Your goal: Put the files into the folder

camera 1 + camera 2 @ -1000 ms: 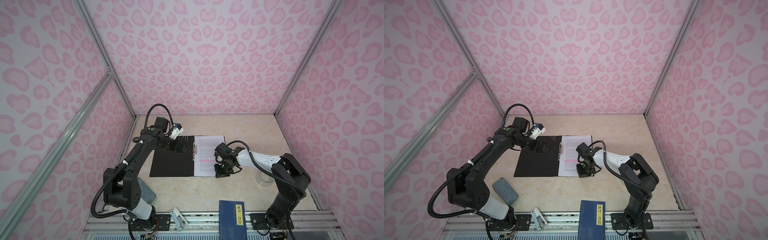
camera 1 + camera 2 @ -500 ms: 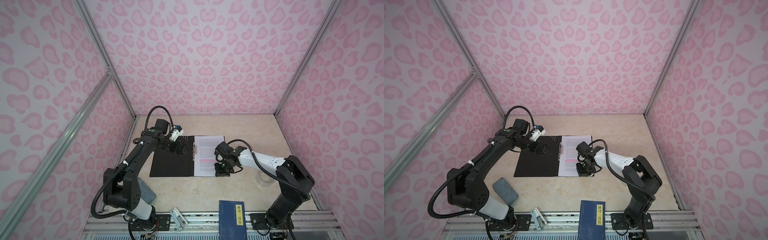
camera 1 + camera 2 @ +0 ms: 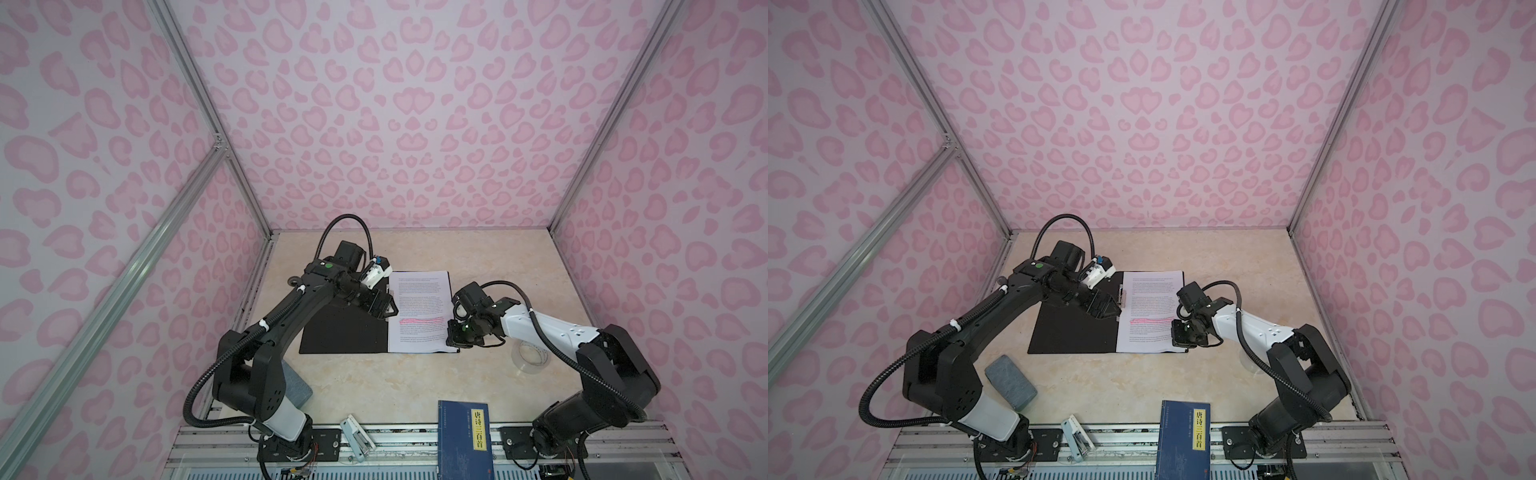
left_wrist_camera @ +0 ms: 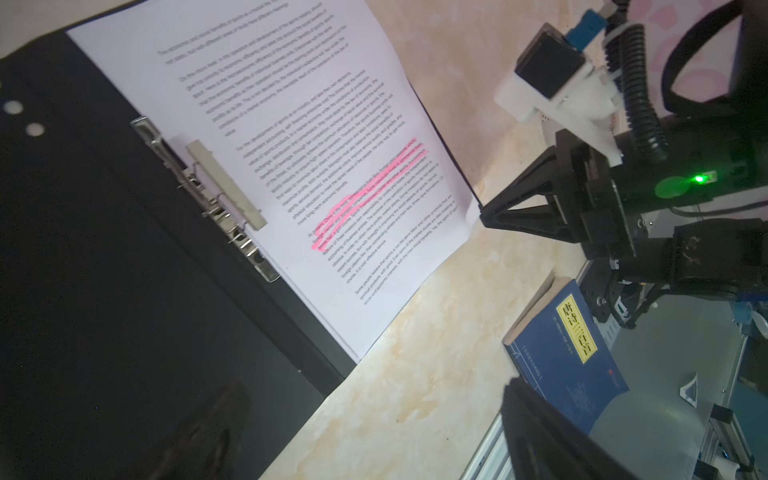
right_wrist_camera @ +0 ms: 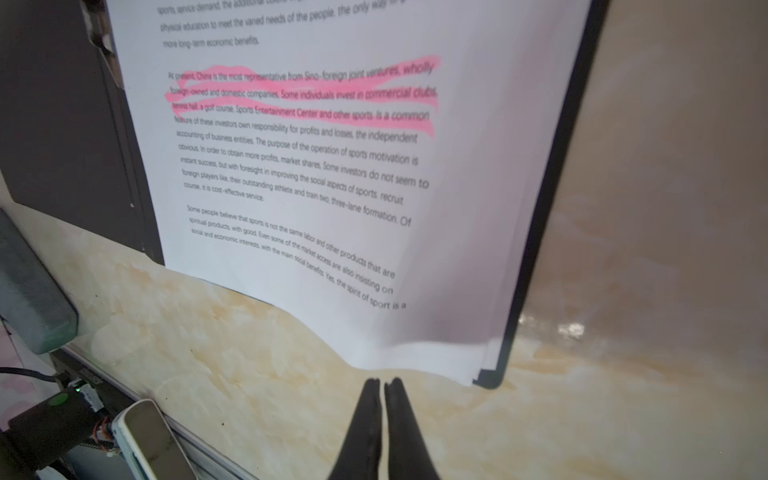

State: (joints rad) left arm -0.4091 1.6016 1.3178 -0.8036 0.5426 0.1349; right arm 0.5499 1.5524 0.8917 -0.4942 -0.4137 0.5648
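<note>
The files (image 3: 419, 316) are a thin stack of loose paper sheets. They lie on the black inside of the open folder (image 3: 345, 332), on the half beside the right arm, with their inner edge up against the metal clip (image 4: 208, 195).

Paper like this is light, limp and slick sheet on sheet. A push from one side would likely fan or buckle the stack, and a pinch at one corner may lift only the top sheets. The stack's near edge ripples up off the folder, so that looks the easiest place to get under. A flat press in the margin would suit sliding better. Whether the clip's bar is clamped on the sheets I cannot tell.

The right gripper (image 5: 381, 384) has its fingers clenched together on nothing, tips just off that rippled edge. The left gripper (image 3: 388, 309) hangs over the clip, fingers spread wide and empty.

On the surface (image 3: 395, 382), well apart from the folder on its near side, sit a blue book (image 3: 465, 436), a grey block (image 3: 1011, 380) and what looks like a stapler (image 3: 357, 436). A clear ring (image 3: 532, 357) lies off the folder's outer edge. Nothing rests on the folder. The left arm over the bare cover and the right gripper at the sheets' near corner would hinder closing it.
</note>
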